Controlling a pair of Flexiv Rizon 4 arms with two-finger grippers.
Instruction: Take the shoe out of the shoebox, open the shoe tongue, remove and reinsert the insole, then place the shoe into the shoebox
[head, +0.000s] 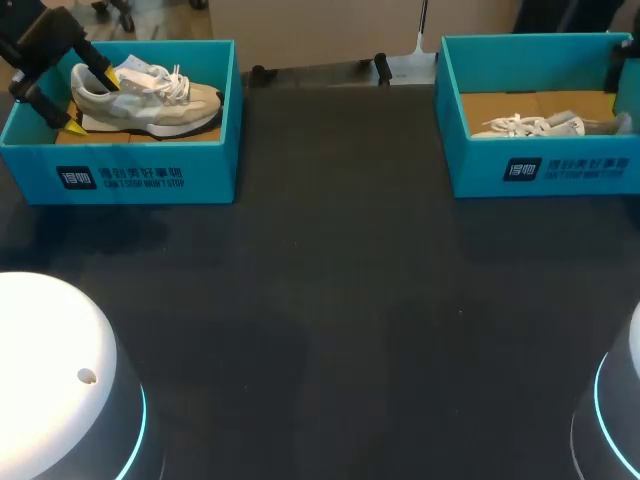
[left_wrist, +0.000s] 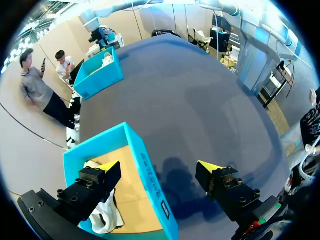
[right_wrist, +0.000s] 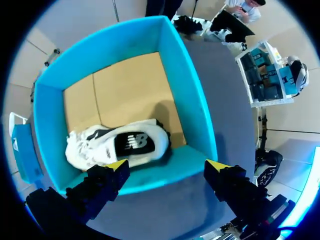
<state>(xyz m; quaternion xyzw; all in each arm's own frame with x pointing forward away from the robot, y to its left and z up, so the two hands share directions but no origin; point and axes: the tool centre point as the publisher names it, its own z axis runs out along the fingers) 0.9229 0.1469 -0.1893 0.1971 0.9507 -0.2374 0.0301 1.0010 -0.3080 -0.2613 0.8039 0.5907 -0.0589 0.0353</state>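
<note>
Teal L box (head: 150, 175): beige shoe (head: 150, 100), R box (head: 560, 170): white shoe (head: 530, 126); L tool (left_wrist: 160, 166), R tool (right_wrist: 168, 165) apart.

the left arm (head: 38, 48) comes in over the far left corner of the table, its black wrist slanting down and inward. the left pincer (left_wrist: 160, 167) hangs there with its yellow-tipped fingers (left_wrist: 97, 184) spread wide and nothing gripped between them. the right pincer (right_wrist: 167, 165) hangs above the far right corner of the table, pointing down, its two fingers parted just as wide and holding nothing. at the near left and near right corners sit the arms' rounded white bases (head: 55, 370), each edged with a blue light ring.
</note>
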